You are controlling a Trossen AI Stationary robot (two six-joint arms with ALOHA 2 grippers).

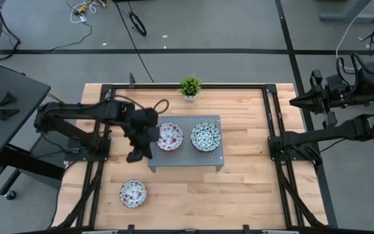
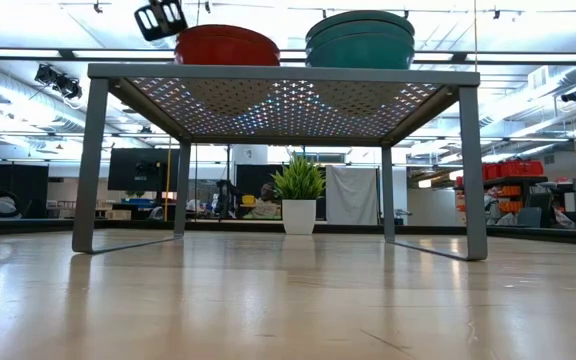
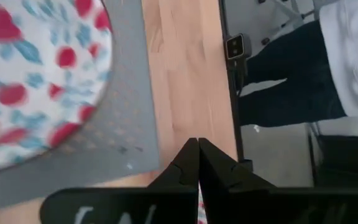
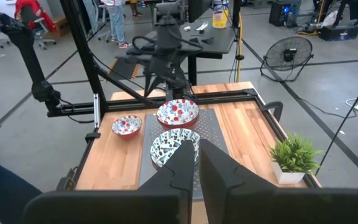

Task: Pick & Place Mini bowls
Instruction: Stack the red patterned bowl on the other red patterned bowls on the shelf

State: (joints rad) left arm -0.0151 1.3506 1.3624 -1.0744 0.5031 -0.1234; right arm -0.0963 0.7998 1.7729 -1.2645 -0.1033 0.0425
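So the red stack [image 1: 169, 136] and the blue stack [image 1: 205, 136] sit side by side on the grey rack [image 1: 186, 162], sorted by pattern I'd guess. One red bowl [image 1: 133, 193] waits near the table's front-left corner. Left gripper [image 1: 137, 156] hangs over the rack's left edge, fingers pressed together, empty. Right gripper [image 1: 295, 101] is parked off the right edge, nearly closed, nothing in it.
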